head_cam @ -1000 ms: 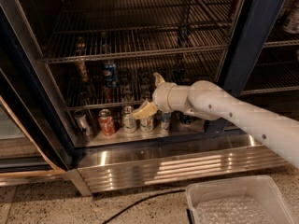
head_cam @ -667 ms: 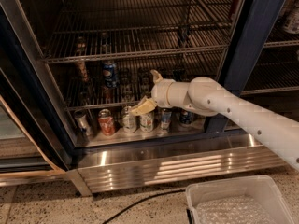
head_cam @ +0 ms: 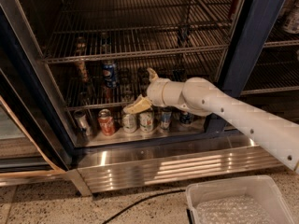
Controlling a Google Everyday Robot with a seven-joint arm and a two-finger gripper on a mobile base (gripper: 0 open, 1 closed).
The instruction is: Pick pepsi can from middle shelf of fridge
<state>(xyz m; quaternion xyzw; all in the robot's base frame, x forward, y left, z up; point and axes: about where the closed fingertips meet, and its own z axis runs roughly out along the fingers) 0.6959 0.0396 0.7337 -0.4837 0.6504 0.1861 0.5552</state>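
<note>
The fridge (head_cam: 245, 45) is found open, its ribbed steel base (head_cam: 177, 164) at the bottom. The pepsi can (head_cam: 110, 73) is seen upright towards the back left of the middle shelf (head_cam: 90, 97). The gripper (head_cam: 137, 107) is held at the front edge of that shelf, below and to the right of the can and apart from it, just above two pale cans (head_cam: 129, 122) beside a red can (head_cam: 106, 122). The gripper is open. A white bin (head_cam: 236, 185) and a black cable (head_cam: 140, 201) are noted on the floor.
</note>
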